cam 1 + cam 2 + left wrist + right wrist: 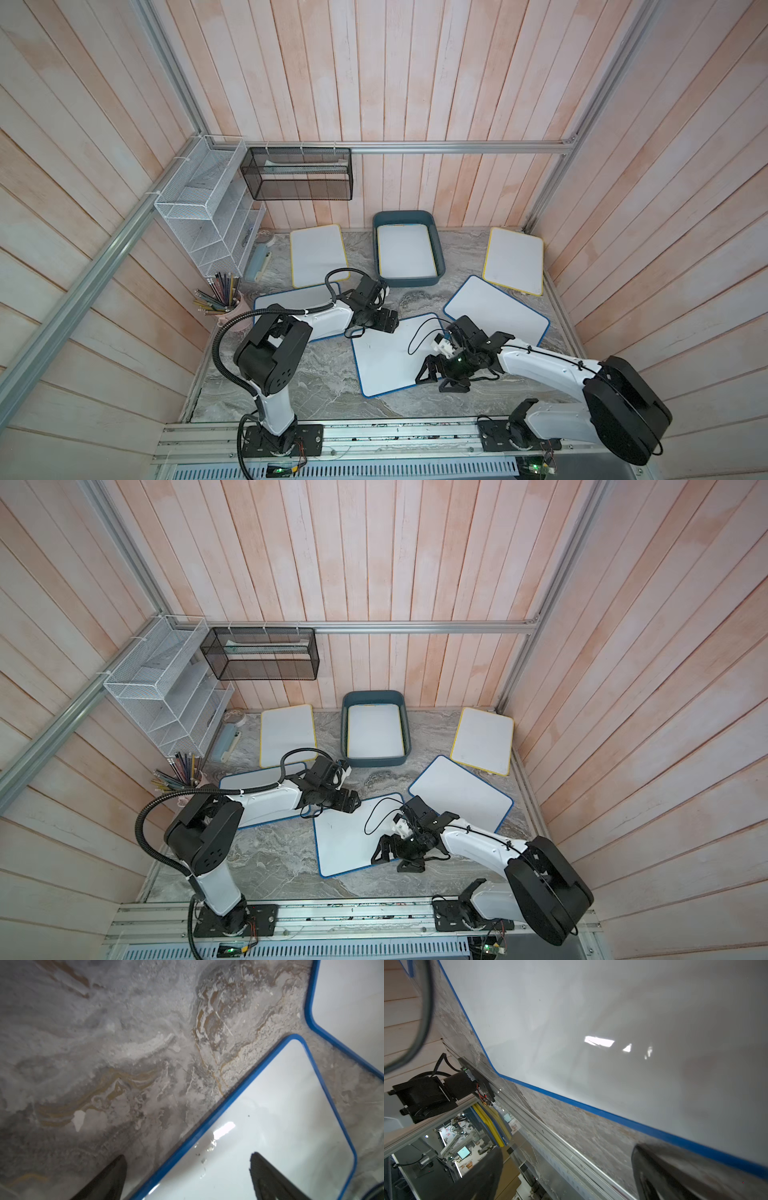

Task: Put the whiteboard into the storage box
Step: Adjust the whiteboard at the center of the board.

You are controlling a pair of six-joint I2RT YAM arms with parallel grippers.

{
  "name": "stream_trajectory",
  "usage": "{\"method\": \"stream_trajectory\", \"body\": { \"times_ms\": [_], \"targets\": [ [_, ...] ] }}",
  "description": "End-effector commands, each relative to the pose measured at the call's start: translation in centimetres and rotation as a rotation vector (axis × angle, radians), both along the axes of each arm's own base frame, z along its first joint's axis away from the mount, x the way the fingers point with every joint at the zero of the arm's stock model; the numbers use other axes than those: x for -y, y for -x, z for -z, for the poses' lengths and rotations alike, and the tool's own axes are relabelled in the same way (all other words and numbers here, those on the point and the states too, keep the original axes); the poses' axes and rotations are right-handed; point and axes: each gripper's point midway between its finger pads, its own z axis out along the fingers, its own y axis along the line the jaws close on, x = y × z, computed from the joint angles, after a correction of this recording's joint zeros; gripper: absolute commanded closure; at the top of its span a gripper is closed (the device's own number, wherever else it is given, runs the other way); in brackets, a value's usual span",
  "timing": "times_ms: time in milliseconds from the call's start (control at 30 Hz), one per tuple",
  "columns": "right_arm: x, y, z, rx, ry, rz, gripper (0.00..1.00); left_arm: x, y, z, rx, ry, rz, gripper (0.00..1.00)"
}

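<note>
Table (316, 390): the marbled top is carrying 5 loose boards and 1 tub, and both arms are reaching in from 6 o'clock.
White wire rack (199, 216): is hanging on the side wall at 10 o'clock.
Middle blue whiteboard (386, 357) (270, 1126) (612, 1022): is lying flat and skewed at the table's centre, well apart from the tub at its 12 o'clock.
Right blue whiteboard (496, 309): is lying flat at 3 o'clock, with 1 corner near the middle board but not touching it.
Left blue whiteboard (291, 297): is lying at 9 o'clock, partly hidden under the left arm.
Storage box (409, 281) (374, 761): is sitting at 12 o'clock by the back wall.
Boxed whiteboard (405, 251): is lying flat inside the storage box.
Left yellow whiteboard (318, 255): is lying at 11 o'clock, just beside the box.
Right yellow whiteboard (515, 259): is lying at 2 o'clock.
Black mesh basket (297, 174): is hanging on the back wall at 11 o'clock.
Left gripper (388, 323) (188, 1155): is hovering at the middle board's 11 o'clock edge. Its fingers (268, 1176) are standing wide apart, 1 over the table and 1 over the white face, gripping nothing.
Right gripper (440, 376) (566, 1149): is sitting at the middle board's 4 o'clock corner. Its fingers (654, 1167) are spread wide, 1 just beside the blue rim, with only table between them.
Pencil cup (232, 316): is standing at 9 o'clock, full of pencils.
</note>
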Motion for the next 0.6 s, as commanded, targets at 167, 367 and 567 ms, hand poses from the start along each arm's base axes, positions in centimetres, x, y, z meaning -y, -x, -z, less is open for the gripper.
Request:
{"method": "stream_trajectory", "body": {
  "times_ms": [167,367,567],
  "targets": [
    [3.4,-7.8,2.1,0.203,0.11,0.258,0.02,-1.1,3.4,1.7,-0.148,0.069,-0.022,0.06],
    [3.3,-14.9,-1.5,0.359,-0.01,0.331,0.02,-0.6,5.2,1.3,-0.215,0.142,-0.022,0.06],
    [1.0,-16.7,-1.2,0.352,-0.061,0.24,0.02,0.2,7.7,-0.3,-0.277,0.2,-0.004,0.06]
  ]
}}
